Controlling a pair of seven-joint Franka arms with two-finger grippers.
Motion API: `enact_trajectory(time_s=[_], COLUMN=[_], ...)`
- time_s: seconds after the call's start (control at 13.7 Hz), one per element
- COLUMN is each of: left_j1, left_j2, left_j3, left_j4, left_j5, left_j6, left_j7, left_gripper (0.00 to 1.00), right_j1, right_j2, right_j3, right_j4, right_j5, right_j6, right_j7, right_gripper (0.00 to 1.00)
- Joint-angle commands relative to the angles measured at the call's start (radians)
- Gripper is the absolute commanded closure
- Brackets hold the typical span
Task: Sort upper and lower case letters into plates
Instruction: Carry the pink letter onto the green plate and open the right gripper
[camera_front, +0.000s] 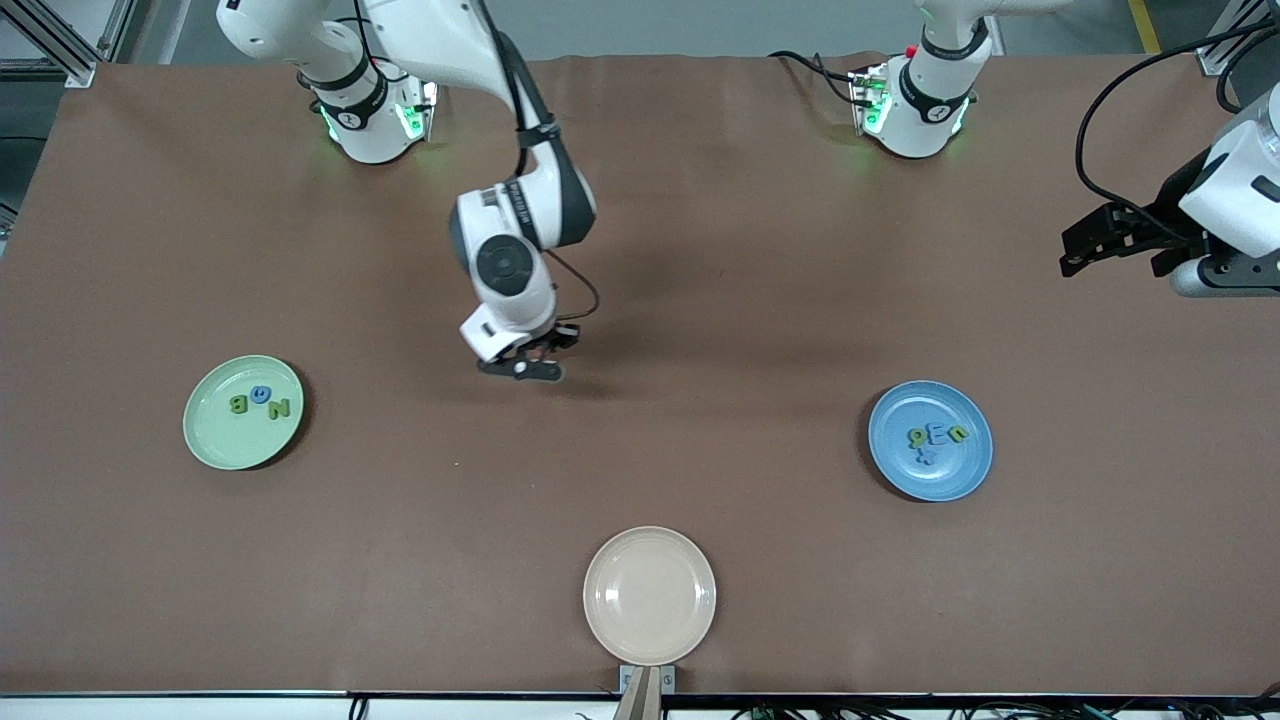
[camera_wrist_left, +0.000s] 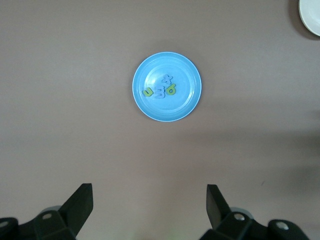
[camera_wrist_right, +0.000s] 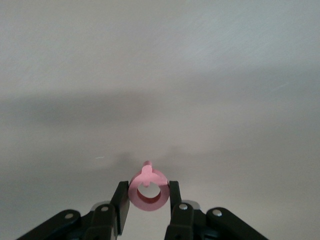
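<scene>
**Pink Q still has a trip to make**

Brown table (camera_front: 700, 300) lies under my right claw (camera_wrist_right: 148, 197), pinching the pink Q (camera_wrist_right: 147, 190) by its edges; a loose grip could drop it short of the green plate (camera_front: 205, 440). My left claw (camera_wrist_left: 150, 207) waits, spread wide.

The table (camera_front: 700, 300) wears a brown matt cover, cloth-like, with faint creases. The green plate (camera_front: 215, 435), blue plate (camera_front: 960, 470) and beige plate (camera_front: 650, 630) look smooth with a soft sheen, like plastic or glazed ware. The letters look matt and foam-like: the pink Q (camera_wrist_right: 147, 192) shows a soft, dull face with a slightly darker cut edge. The right gripper (camera_wrist_right: 147, 205) and left gripper (camera_wrist_left: 150, 210) have matt black plastic fingers with small metal screws. Arm shells are glossy white plastic with black bands.
</scene>
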Motion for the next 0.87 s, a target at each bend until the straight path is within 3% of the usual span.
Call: enact_trajectory(time_s=[0.0,0.07,0.44,0.8], left_j1=[0.010,0.011,0.011,0.016], left_j2=[-0.020,-0.020,-0.019,0.001], left_j3=[-0.003,-0.001,0.005,0.003], left_j4=[-0.014,-0.014,-0.012,-0.009], left_j5=[-0.015,-0.012,-0.005,-0.005], left_j6=[0.003,0.003,0.003,0.017], left_j7=[-0.026,-0.026,-0.022,-0.023], left_gripper=[0.00,0.00,0.00,0.00], right_j1=[-0.013,-0.057,-0.367,-0.663], right_j2=[-0.051,-0.047,0.002,0.055], right_j3=[-0.168,-0.211,-0.193,0.003], right_j4=[-0.026,-0.029,-0.026,-0.023], right_j5=[-0.001,0.000,0.009,0.012], right_j6=[-0.091,-0.093,0.031,0.158], right_j7=[-0.323,-0.470,-0.980,-1.192], right_gripper=[0.86,0.86,0.86,0.86])
